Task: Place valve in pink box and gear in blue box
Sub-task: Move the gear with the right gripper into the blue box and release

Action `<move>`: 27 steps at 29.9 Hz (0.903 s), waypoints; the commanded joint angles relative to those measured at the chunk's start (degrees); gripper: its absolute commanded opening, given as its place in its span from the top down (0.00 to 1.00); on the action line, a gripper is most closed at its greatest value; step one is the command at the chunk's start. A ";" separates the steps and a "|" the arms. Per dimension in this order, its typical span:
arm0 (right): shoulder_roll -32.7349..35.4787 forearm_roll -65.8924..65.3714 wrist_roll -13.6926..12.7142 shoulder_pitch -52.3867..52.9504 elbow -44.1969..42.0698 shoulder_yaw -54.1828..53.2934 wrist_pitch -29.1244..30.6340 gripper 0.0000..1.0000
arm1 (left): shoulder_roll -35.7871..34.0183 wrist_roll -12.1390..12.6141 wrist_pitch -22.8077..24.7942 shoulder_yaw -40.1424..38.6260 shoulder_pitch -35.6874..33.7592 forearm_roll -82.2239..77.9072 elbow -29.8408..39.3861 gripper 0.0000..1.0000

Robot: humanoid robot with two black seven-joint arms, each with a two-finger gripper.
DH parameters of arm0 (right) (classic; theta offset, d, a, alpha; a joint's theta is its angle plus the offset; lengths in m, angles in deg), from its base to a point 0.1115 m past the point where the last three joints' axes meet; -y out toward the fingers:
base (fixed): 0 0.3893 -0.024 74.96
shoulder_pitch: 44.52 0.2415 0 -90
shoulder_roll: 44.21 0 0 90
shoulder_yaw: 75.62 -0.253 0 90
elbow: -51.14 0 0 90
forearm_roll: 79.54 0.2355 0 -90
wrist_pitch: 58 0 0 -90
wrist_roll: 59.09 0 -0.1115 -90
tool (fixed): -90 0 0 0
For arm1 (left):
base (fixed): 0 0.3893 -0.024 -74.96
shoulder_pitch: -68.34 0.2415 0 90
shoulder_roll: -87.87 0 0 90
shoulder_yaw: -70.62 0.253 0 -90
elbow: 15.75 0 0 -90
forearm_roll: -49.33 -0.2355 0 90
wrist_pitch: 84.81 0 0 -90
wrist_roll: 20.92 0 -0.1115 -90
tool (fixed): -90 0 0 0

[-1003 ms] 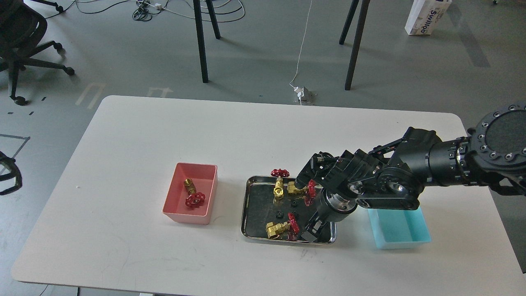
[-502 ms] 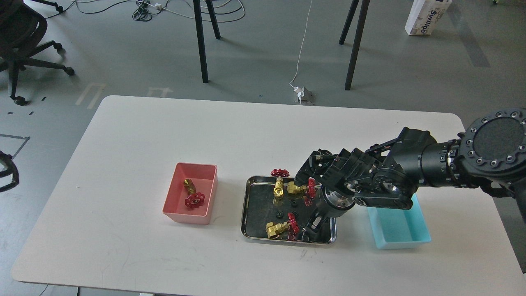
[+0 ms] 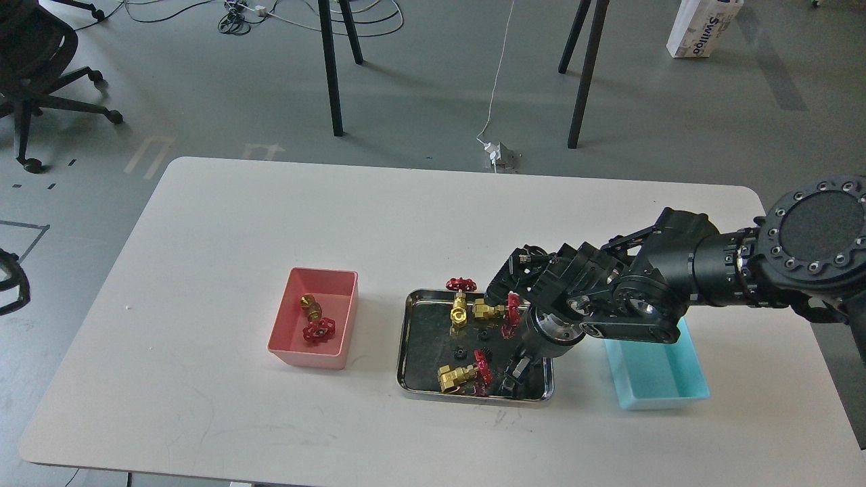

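Note:
The pink box (image 3: 279, 338) stands left of the steel tray (image 3: 404, 341) and holds one valve (image 3: 315, 319). Three more valves lie in the tray: one at the back (image 3: 460, 302), one beside it (image 3: 497, 312), one at the front (image 3: 464, 374). Three black gears (image 3: 483, 333) (image 3: 459, 352) lie between them. The blue box (image 3: 659, 385) stands right of the tray, partly under my right arm. My right gripper (image 3: 512, 377) points down into the tray's front right corner; its dark fingers cannot be told apart. The left arm is mostly out of view.
My right arm's thick joints (image 3: 629, 304) hang over the tray's right side and the blue box's back end. Table legs, cables and an office chair (image 3: 34, 61) stand on the floor beyond the table's far edge.
My right arm has shifted slightly left and back, and the gripper has sunk lower into the tray's front right corner. The valves and gears have not moved.

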State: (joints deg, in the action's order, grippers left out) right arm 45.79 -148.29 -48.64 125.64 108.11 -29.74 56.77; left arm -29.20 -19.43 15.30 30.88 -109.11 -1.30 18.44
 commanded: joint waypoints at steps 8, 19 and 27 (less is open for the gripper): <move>4.81 4.68 0.18 8.68 7.78 -6.32 2.47 0.92 | -0.09 0.00 0.00 0.09 0.09 0.00 0.00 0.01; 35.58 4.34 0.27 13.80 27.31 -3.17 3.23 0.92 | 0.09 -0.26 0.00 0.27 0.44 -0.09 0.00 0.01; 43.86 1.43 0.27 8.27 26.18 -2.19 3.23 0.92 | -0.09 -0.26 0.00 0.18 0.35 0.00 0.00 0.01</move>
State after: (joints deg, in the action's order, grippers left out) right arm 87.90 -146.29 -48.37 135.81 135.19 -31.82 60.01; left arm -29.23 -19.69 15.31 31.16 -108.65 -1.39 18.41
